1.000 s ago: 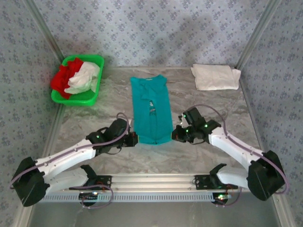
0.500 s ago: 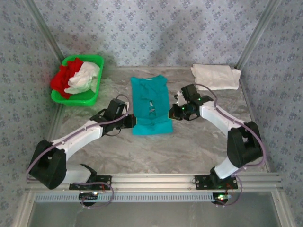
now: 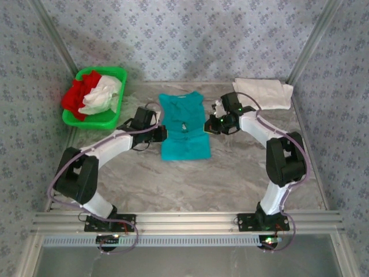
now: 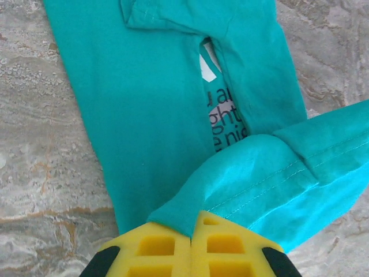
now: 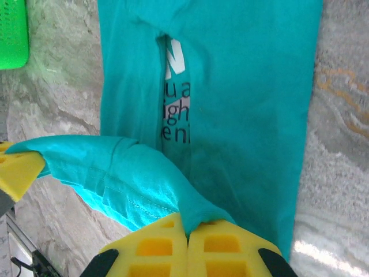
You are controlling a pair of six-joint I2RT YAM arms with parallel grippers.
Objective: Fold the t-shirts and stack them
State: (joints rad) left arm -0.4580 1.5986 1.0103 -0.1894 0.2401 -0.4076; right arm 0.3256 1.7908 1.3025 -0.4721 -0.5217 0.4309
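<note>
The marble table [image 3: 242, 173] bears a teal t-shirt [image 3: 193, 144], white t-shirt [image 3: 262, 93], green basket [image 3: 92, 122].

Only fragments of printed lettering [image 4: 223, 118] can be read, on the teal t-shirt [image 4: 144, 104], in the gap between its folded-in sides. Dark letters "u a", "ght" and "e ni" are made out in the left wrist view, and what looks like a white "N" above "ua", "igh", "eni" in the right wrist view.

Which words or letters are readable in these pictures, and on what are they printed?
"ght": print on the teal t-shirt, half hidden by its folded sides.
"igh": same print, right wrist view.
Other letters are cut off; no whole word is readable.
</note>
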